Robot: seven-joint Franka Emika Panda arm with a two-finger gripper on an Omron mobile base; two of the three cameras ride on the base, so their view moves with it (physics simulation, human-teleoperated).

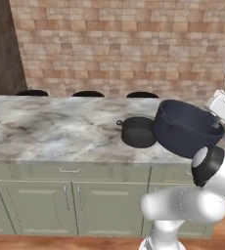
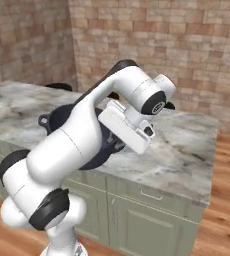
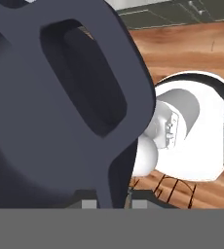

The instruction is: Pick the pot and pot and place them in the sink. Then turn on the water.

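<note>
Counter [image 1: 60, 127], navy pot [image 1: 185, 128] partly arm-hidden

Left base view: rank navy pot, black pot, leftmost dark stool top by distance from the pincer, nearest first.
1. Deep navy-blue pot, held at the pincer, lifted at right.
2. Wide matte black pot, on the marble counter just left.
3. Leftmost dark stool top, behind the counter, far left.

Navy-blue pot [image 1: 187, 128] at the gripper [image 3: 111, 197], matte black pot [image 1: 138, 132] beside it on grey-veined marble counter [image 1: 56, 128], sage-green cabinets [image 1: 70, 200] below, red-tan brick wall [image 1: 124, 44] beyond.
</note>
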